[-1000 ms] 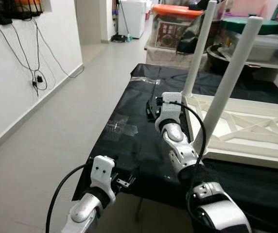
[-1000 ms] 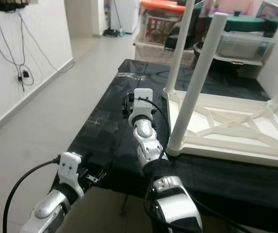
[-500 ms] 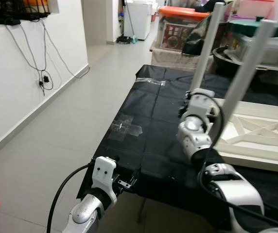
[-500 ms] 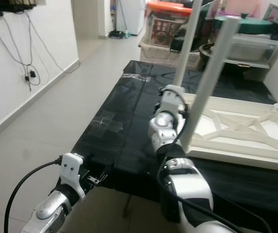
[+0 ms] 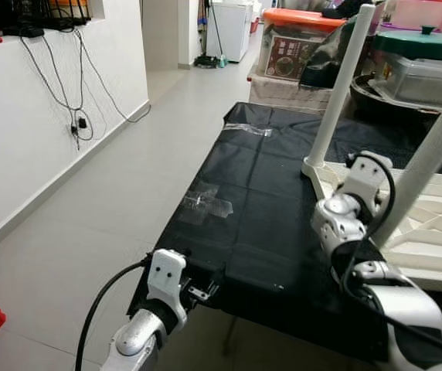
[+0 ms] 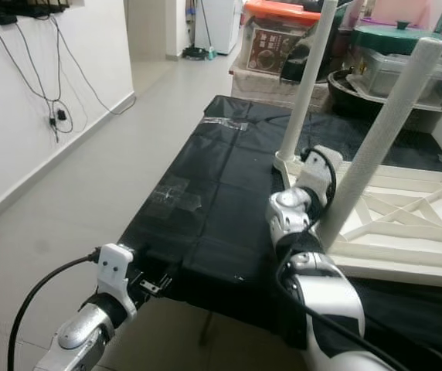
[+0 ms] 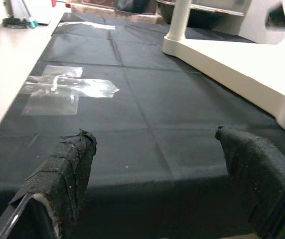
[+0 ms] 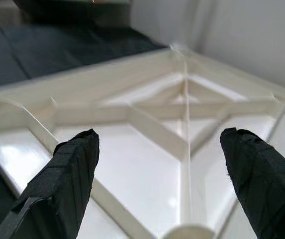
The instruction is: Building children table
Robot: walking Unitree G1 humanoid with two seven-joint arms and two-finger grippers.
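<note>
You have a matt black cloth with creases over the desk, patched with shiny clear tape. The upturned children table is smooth cream plastic with a slight gloss. Both hands' fingers are wrapped in rough black fabric tape. The floor is smooth, pale tile.

Pale grey tiled floor, glossy under daylight, running back towards a doorway. White wall on the left, black cables hanging down it from a shelf. Counter draped in black cloth, clear tape stuck on it. Stacked plastic storage boxes behind, one orange-lidded. White appliance far back.
</note>
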